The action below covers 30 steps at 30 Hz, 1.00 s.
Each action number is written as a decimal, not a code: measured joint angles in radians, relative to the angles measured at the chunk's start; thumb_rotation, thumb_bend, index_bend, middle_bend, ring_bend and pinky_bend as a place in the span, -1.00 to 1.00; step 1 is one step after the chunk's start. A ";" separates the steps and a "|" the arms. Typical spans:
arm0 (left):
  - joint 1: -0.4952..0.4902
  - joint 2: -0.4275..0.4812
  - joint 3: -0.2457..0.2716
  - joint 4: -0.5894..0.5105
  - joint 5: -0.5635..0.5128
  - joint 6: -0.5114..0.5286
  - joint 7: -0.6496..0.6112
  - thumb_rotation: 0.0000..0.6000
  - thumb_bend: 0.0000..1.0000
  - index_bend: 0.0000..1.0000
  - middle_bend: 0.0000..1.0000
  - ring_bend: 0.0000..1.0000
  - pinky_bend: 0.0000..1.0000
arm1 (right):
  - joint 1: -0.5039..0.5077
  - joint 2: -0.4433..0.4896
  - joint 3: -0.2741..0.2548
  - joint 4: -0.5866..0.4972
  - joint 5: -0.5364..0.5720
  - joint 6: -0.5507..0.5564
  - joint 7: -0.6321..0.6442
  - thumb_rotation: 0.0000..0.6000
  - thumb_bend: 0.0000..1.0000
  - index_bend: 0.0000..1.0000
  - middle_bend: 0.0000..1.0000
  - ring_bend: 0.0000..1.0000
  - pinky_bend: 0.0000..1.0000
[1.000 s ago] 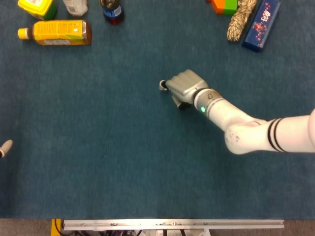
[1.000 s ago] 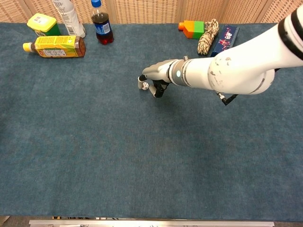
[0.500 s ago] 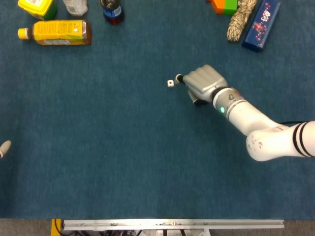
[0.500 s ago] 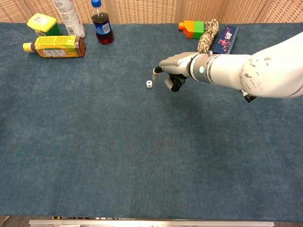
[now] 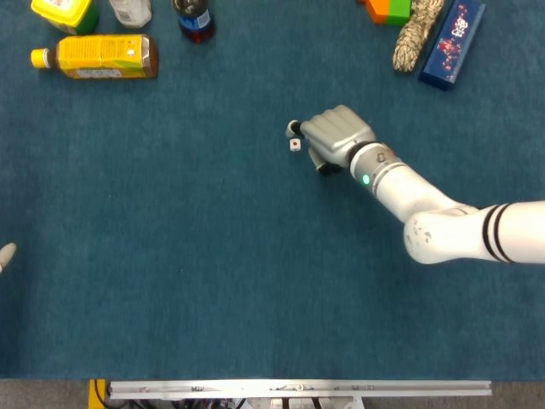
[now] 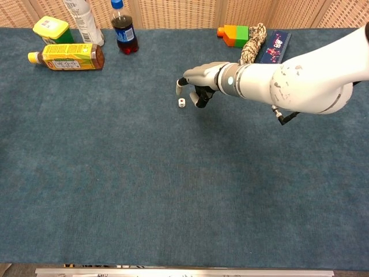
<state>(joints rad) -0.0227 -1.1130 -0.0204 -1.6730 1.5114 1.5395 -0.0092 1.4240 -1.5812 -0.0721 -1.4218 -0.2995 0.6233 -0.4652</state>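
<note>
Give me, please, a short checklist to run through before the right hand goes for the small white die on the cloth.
1. Die lying free on the blue cloth: ok.
2. Right hand close beside the die: ok.
3. Right hand holding nothing: ok, though its fingers look curled in.
4. Hand touching the die: cannot tell.
5. Nothing crowding the die; orange bottle and rope bundle lie far off: ok.
6. Left hand away at the cloth's edge: ok.

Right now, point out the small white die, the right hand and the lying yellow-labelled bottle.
small white die [image 5: 295,145], head view, top face.
right hand [image 5: 334,135], head view, back of the hand.
yellow-labelled bottle [image 6: 69,57], chest view, label.
</note>
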 measured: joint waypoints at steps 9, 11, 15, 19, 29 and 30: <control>0.001 0.000 -0.001 0.006 -0.006 -0.004 -0.004 1.00 -0.73 -1.00 -1.00 -1.00 -1.00 | 0.005 -0.020 -0.006 0.011 0.001 -0.003 -0.018 1.00 0.48 -0.58 1.00 1.00 1.00; 0.001 0.000 -0.001 0.007 -0.005 -0.004 -0.004 1.00 -0.73 -1.00 -1.00 -1.00 -1.00 | 0.005 -0.022 -0.006 0.012 0.003 -0.002 -0.020 1.00 0.48 -0.58 1.00 1.00 1.00; 0.002 0.000 -0.002 0.006 -0.005 -0.002 -0.007 1.00 -0.73 -1.00 -1.00 -1.00 -1.00 | 0.001 -0.013 -0.003 0.001 -0.005 0.006 -0.018 1.00 0.48 -0.58 1.00 1.00 1.00; 0.002 0.000 -0.002 0.009 -0.006 -0.004 -0.006 1.00 -0.73 -1.00 -1.00 -1.00 -1.00 | -0.006 0.012 -0.007 -0.036 -0.017 0.024 -0.021 1.00 0.48 -0.58 1.00 1.00 1.00; -0.004 -0.004 -0.002 0.005 0.002 -0.008 0.001 1.00 -0.73 -1.00 -1.00 -1.00 -1.00 | -0.043 0.067 -0.057 -0.107 -0.020 0.066 -0.049 1.00 0.48 -0.58 1.00 1.00 1.00; -0.004 -0.004 -0.002 0.005 0.002 -0.009 0.002 1.00 -0.73 -1.00 -1.00 -1.00 -1.00 | -0.045 0.065 -0.058 -0.102 -0.018 0.063 -0.051 1.00 0.48 -0.58 1.00 1.00 1.00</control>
<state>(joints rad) -0.0268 -1.1172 -0.0222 -1.6684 1.5136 1.5306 -0.0075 1.3792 -1.5159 -0.1300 -1.5240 -0.3180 0.6861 -0.5158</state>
